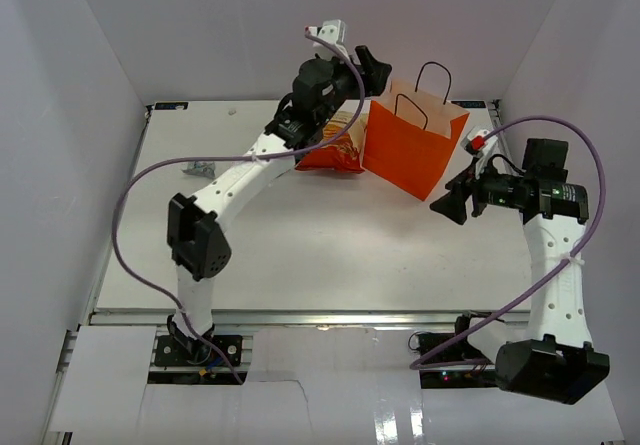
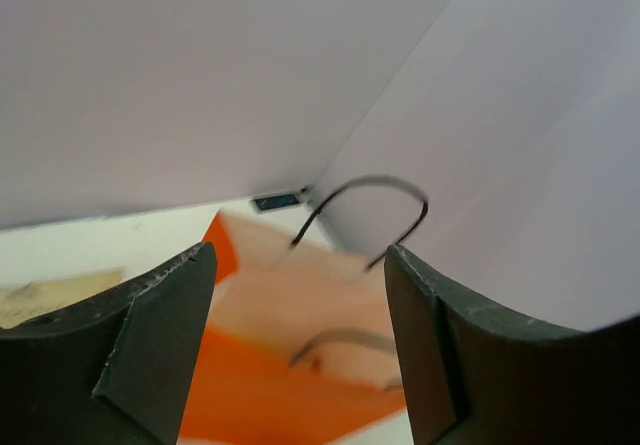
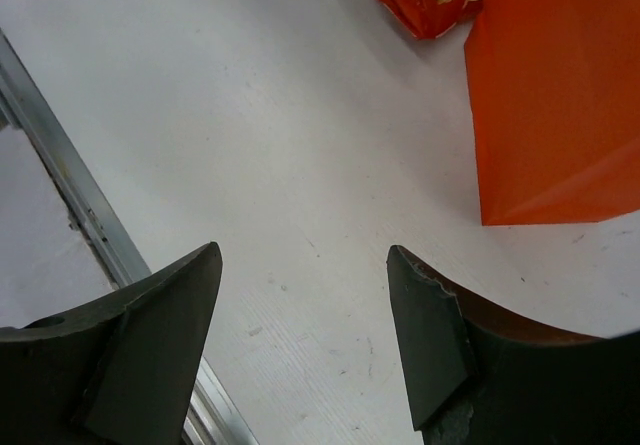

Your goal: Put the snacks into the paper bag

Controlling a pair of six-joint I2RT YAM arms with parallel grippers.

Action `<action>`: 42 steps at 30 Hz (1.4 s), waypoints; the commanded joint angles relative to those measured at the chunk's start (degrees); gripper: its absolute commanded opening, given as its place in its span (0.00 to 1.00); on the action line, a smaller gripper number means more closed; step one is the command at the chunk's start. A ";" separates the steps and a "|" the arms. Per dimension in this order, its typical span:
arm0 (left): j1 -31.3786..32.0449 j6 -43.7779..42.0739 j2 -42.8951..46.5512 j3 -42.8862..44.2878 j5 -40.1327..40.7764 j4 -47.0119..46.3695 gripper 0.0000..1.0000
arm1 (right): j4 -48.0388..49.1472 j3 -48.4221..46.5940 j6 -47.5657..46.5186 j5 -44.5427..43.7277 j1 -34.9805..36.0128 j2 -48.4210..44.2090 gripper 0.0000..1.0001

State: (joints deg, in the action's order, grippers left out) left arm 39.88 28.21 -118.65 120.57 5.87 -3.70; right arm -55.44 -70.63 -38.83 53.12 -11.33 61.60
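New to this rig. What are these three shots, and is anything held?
Two robot arms, each ending in a two-finger gripper. One shot is from a fixed camera above and behind them; the others from a camera on each wrist, looking past its own fingers. On the table stands an orange paper bag, a chip bag beside it, a grey packet far left. The left gripper hangs by the bag's open top, the right gripper over bare table. Both are open, holding nothing.
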 commanded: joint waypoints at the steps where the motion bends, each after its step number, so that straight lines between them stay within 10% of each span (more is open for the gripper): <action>1: -0.24 -11.32 19.39 -14.80 3.26 5.27 0.79 | -2.40 -1.27 -7.22 -4.59 7.18 -0.61 0.73; 7: -2.43 -6.78 47.57 -46.86 11.51 15.53 0.84 | 4.54 -1.17 -4.61 -19.08 26.07 1.67 0.73; 16: -3.14 16.33 85.46 -70.46 11.97 38.76 0.88 | 17.90 -12.14 10.97 -33.70 51.20 21.69 0.72; 26: -3.23 26.46 94.74 -68.46 11.36 54.85 0.91 | 20.01 -42.11 -19.61 -18.49 57.04 58.40 0.77; 30: -3.23 29.00 96.23 -67.22 10.83 58.54 0.92 | 24.31 -56.08 -18.23 -22.26 56.95 69.95 0.77; 42: -3.23 33.31 100.28 -69.42 11.45 62.41 0.93 | 44.44 -56.28 -9.34 -38.25 57.83 83.15 0.76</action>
State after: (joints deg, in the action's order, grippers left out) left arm 36.75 60.12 -18.41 51.22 16.99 56.53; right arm -18.55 -124.73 -50.94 20.69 46.24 143.70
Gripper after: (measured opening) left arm 0.922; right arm 0.766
